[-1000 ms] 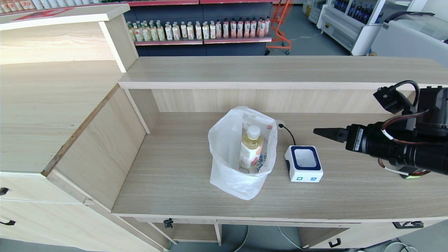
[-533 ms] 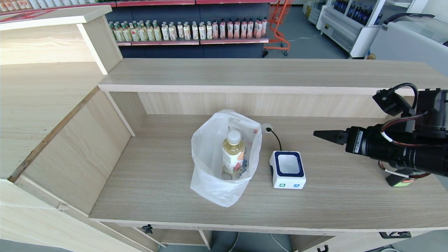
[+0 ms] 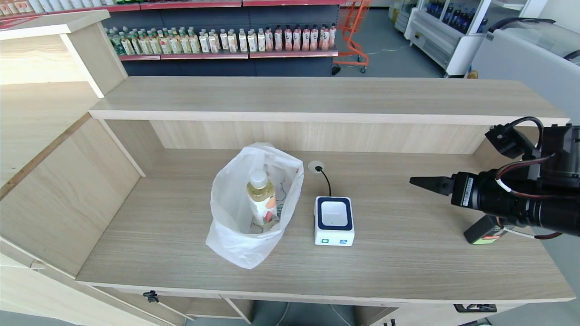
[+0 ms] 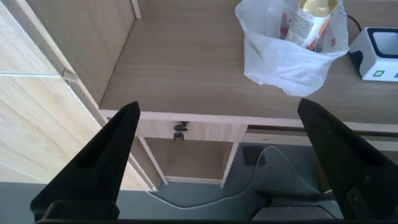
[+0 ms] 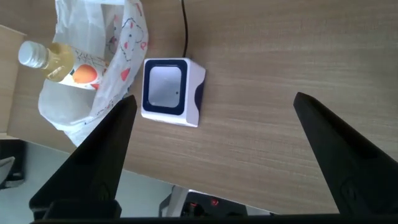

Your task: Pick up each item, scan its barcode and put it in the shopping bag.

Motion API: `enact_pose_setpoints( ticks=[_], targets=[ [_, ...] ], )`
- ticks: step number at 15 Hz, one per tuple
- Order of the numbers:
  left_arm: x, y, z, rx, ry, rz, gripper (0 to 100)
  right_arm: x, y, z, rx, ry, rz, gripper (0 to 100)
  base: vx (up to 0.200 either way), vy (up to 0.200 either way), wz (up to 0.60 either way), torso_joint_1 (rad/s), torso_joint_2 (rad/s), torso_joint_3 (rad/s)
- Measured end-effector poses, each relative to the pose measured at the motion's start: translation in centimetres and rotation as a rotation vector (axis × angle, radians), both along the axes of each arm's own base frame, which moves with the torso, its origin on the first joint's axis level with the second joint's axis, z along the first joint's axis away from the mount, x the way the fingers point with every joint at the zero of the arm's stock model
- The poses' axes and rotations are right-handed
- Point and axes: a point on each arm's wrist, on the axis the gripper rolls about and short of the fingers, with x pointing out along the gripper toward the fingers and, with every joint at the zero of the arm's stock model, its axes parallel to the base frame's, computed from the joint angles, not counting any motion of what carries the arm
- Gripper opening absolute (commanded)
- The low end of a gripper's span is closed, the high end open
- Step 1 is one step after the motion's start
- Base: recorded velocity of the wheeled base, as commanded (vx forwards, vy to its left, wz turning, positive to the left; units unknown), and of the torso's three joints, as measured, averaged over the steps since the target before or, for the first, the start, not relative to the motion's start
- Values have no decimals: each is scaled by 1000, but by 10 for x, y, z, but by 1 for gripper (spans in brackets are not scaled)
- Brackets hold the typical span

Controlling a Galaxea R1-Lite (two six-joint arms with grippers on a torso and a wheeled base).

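Your shopping bag (image 3: 226,217) holds one bottle (image 3: 262,199); the scanner (image 3: 334,220) stands just beside it. Left gripper (image 4: 221,109) and right gripper (image 3: 419,182) are spread wide, holding nothing.

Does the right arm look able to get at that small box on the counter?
Probably yes. The box lies bare on the counter just beneath the arm, and the right gripper is open and empty, though it would have to pull back.
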Motion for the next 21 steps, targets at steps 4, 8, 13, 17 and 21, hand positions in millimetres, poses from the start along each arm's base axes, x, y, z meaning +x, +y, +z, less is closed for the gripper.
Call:
enact_pose_setpoints(
  ticks=[4,8,13,17,21],
  targets=[
    [0,0,0,-1,0,0,100,-8,-2,-5,-10,17,2,100,0,-200,0,0,1,1],
    [0,0,0,-1,0,1,100,-18,-4,-17,-159,3,59,100,0,-200,0,4,2,0],
    [0,0,0,0,0,0,100,-26,-10,-27,-230,56,62,100,0,-80,0,0,1,2],
    [0,0,0,0,0,0,100,-31,-38,-38,-582,117,41,100,0,0,0,0,0,0],
    [0,0,0,0,-1,0,100,-22,-55,-48,-801,179,9,100,0,0,0,0,0,0]
  ],
)
